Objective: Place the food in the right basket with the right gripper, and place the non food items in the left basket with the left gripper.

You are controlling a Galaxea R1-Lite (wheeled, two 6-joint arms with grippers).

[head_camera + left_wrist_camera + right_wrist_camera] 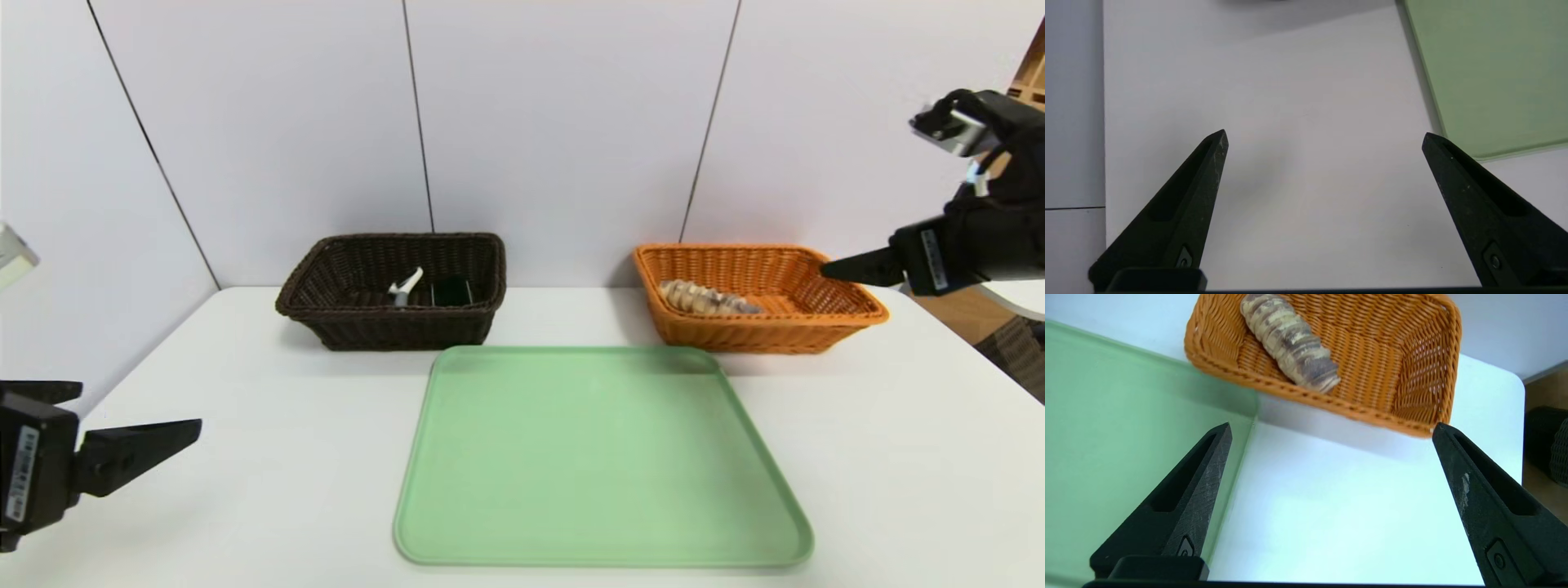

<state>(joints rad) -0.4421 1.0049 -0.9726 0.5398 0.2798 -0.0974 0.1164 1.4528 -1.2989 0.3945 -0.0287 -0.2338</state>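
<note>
Pale wall panels [563, 122], split by thin dark seams, stand behind a white tabletop [277, 506]. On it, nearest the robot, lies the green tray [604, 457], with nothing on it. Beyond the tray's far edge sit the two baskets: the dark brown basket [400, 331] toward the left, the orange basket [735, 336] toward the right, well apart.

The right gripper [1333, 426] is up near the orange basket's outer side, its fingers spread wide with nothing between them. The left gripper [1325, 132] is over the tabletop to the left of the tray, fingers equally wide and bare.

The ridged roll [1294, 343] rests inside the orange basket, toward its left end, its long axis running aslant from the far left toward the near wall. It lies leftward of the right fingers, and the right arm is clearly the nearer. In the dark basket are the white peeler [406, 286], leaning with its head raised, and just beside it the black-topped brush [451, 291].

Everything looks sorted, so the likely next move is simply drawing both arms clear; the orange rim, close to the right fingers, is the one thing they might clip.
</note>
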